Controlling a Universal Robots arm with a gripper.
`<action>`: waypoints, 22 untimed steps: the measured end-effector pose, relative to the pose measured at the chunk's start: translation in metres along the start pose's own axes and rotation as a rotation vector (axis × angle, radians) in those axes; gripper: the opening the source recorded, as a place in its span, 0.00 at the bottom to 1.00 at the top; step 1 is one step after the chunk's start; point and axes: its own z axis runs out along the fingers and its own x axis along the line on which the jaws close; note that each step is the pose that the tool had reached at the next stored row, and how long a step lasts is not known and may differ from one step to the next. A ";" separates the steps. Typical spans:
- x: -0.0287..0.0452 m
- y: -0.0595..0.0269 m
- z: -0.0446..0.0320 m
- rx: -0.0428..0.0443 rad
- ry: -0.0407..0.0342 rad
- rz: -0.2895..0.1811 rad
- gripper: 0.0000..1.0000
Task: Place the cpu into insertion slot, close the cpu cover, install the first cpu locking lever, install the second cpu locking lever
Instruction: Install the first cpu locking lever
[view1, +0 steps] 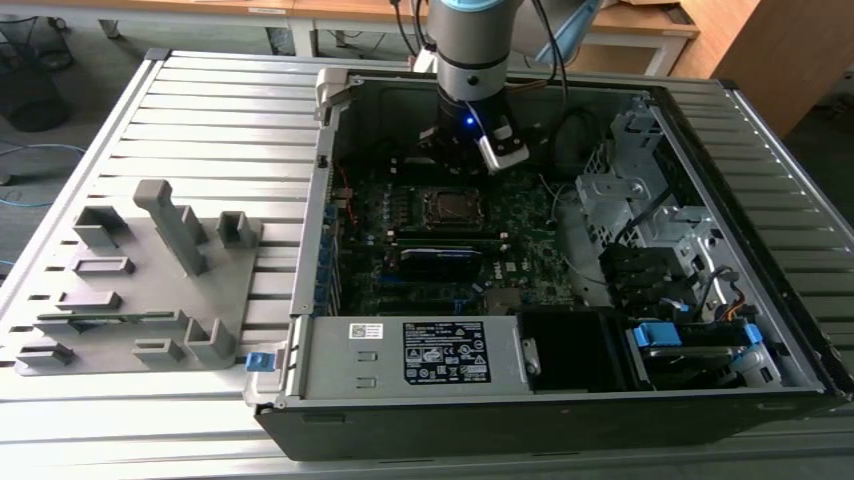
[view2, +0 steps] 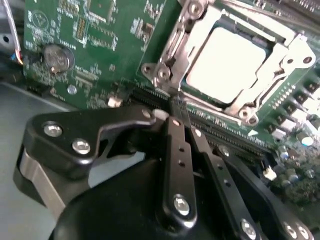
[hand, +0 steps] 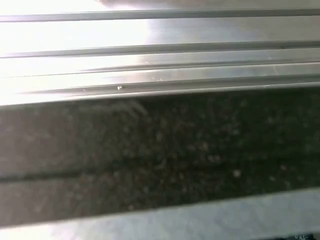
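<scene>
gripper (view2: 176, 111) hangs inside the open pc case (view1: 747, 390), just beyond the insertion slot (view1: 453, 205) on the motherboard (view1: 534, 250). in the second wrist view its fingers (view2: 176, 150) sit pressed together w/ nothing between them — tips right at the socket's edge. cpu (view2: 226, 64) already lies in the slot, dull silver top showing thru the window of the cpu cover (view2: 172, 47), which lies down around it. grey fixture tray (view1: 134, 290) rests well apart, at the exterior view's left.
</scene>
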 end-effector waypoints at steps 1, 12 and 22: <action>0.0000 0.0001 -0.0002 -0.0003 0.0002 0.000 0.11; -0.0005 -0.0045 -0.0003 -0.0008 0.0002 0.000 0.11; -0.0003 -0.0026 -0.0001 -0.0001 0.0003 0.000 0.11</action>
